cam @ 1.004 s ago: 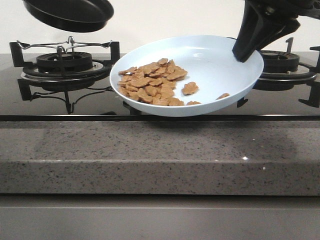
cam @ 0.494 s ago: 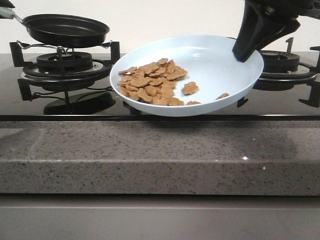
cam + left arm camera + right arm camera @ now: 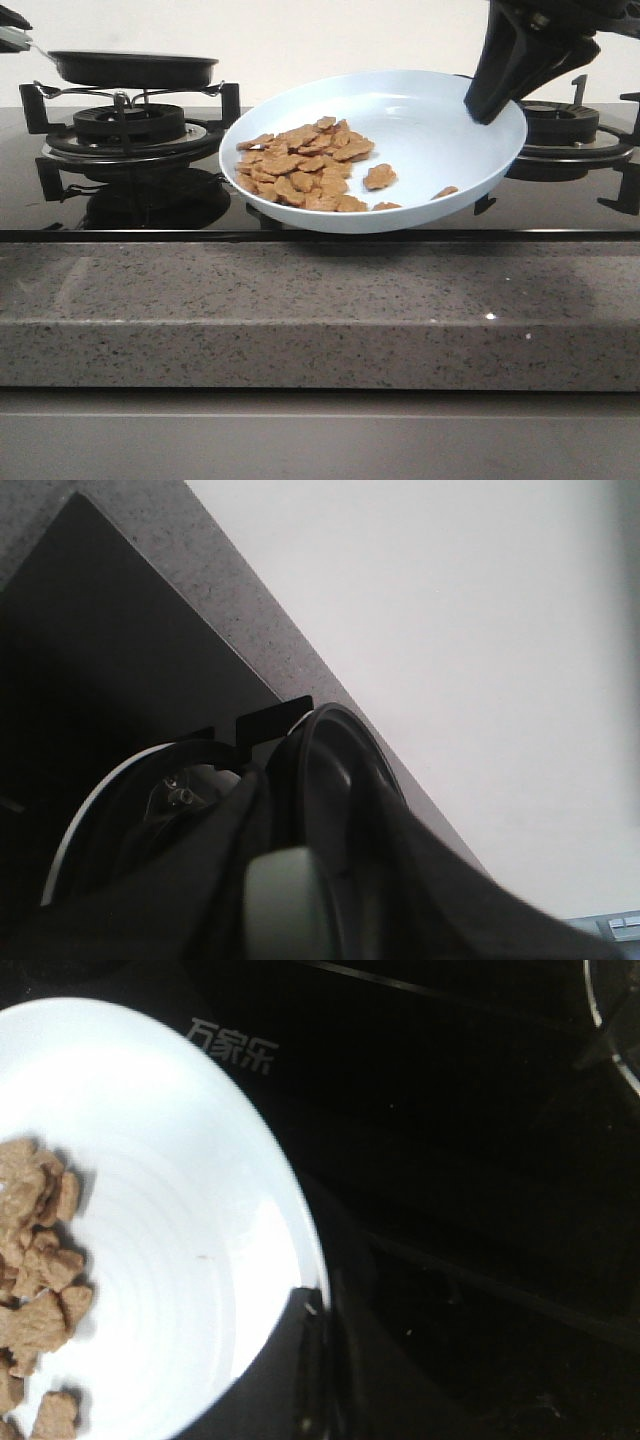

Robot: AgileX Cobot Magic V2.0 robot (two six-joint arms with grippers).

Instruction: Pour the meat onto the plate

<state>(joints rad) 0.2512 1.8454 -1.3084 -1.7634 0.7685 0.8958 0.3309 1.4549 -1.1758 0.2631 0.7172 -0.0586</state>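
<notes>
The pale blue-white plate (image 3: 420, 120) hangs tilted above the stove's front edge, its left side lower. The meat (image 3: 305, 165), a heap of orange-brown pieces, lies in its left part, with a few loose pieces to the right. My right gripper (image 3: 488, 108) is shut on the plate's right rim; the right wrist view shows the plate (image 3: 160, 1180), the meat (image 3: 35, 1260) and the gripper (image 3: 318, 1310) on the rim. My left gripper (image 3: 290, 880) is opening on the grey handle of the black frying pan (image 3: 135, 68), which sits level on the left burner; only its edge shows at the front view's left border.
The left burner grate (image 3: 130, 125) stands under the pan. The right burner (image 3: 575, 125) is behind the plate. The black glass cooktop (image 3: 180, 215) ends at a speckled stone counter edge (image 3: 320, 310) in front.
The left arm has lowered the frying pan from up high down onto the left burner and levelled it. The plate, the meat and the right gripper have not moved.
</notes>
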